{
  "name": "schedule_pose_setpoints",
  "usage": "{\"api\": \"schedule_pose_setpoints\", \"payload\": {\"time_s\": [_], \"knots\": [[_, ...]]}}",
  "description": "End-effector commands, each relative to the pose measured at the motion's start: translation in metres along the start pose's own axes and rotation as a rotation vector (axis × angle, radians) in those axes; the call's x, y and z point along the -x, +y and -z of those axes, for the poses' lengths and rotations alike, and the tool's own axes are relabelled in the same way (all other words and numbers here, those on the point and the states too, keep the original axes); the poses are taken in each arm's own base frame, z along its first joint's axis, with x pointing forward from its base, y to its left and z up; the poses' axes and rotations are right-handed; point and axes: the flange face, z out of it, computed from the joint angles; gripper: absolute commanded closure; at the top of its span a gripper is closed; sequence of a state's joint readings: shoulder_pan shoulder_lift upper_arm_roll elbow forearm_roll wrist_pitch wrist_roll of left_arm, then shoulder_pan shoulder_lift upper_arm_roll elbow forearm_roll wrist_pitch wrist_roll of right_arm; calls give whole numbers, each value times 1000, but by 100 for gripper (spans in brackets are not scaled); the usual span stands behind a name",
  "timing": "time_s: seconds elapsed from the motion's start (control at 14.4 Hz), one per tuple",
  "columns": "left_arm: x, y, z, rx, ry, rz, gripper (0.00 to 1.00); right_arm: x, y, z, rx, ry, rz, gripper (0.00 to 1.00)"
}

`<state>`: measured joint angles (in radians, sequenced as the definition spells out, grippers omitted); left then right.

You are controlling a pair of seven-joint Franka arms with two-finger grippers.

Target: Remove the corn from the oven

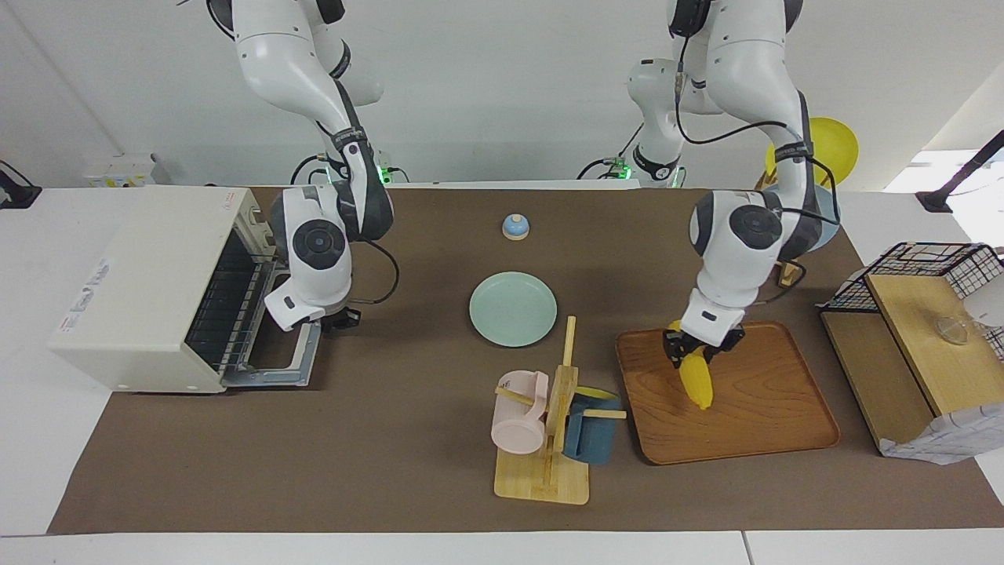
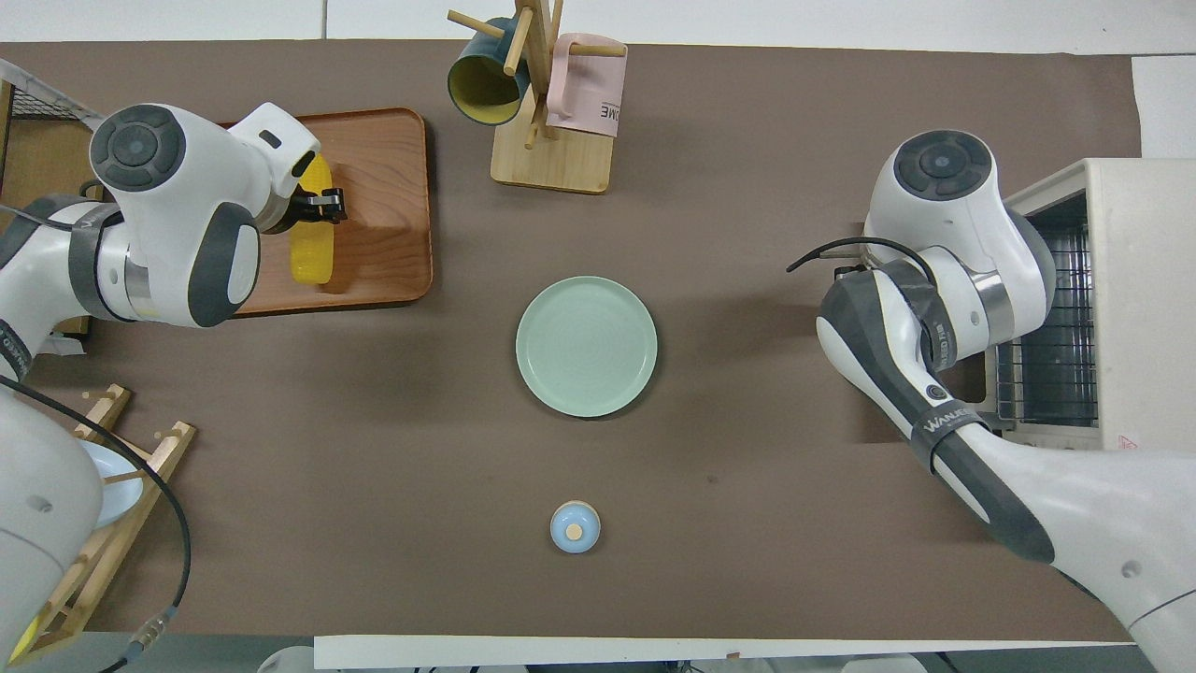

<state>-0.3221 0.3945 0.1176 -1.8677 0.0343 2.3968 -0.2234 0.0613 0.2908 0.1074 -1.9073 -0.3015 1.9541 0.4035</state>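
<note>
The yellow corn [image 1: 696,382] lies tilted on the wooden tray [image 1: 776,424] toward the left arm's end of the table, its tip on the tray. My left gripper [image 1: 696,351] is over the tray, shut on the corn's thick end; the overhead view shows its black fingers [image 2: 322,204] across the corn [image 2: 311,252]. The cream-white oven [image 1: 141,275] stands at the right arm's end, its door [image 1: 274,369] folded down and its wire rack [image 2: 1060,346] bare. My right gripper [image 1: 333,318] hangs over the open door, in front of the oven.
A pale green plate [image 1: 513,308] lies mid-table. A wooden mug stand [image 1: 558,408] with a pink and a blue mug is farther from the robots. A small blue bell [image 1: 515,227] sits nearer to them. A black wire basket [image 1: 925,271] and wooden box stand beside the tray.
</note>
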Motion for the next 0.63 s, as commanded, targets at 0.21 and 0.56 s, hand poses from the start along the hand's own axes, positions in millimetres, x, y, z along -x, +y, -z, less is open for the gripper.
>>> {"api": "schedule_pose_setpoints", "payload": {"time_s": [0.21,0.56], "knots": [[-22,-44,67,-41,50,-32,0,8,99,57,19,6,37,100],[10,-83,179,-45,-60,-10,0,27,145,83,-37,-4,54,100]]}}
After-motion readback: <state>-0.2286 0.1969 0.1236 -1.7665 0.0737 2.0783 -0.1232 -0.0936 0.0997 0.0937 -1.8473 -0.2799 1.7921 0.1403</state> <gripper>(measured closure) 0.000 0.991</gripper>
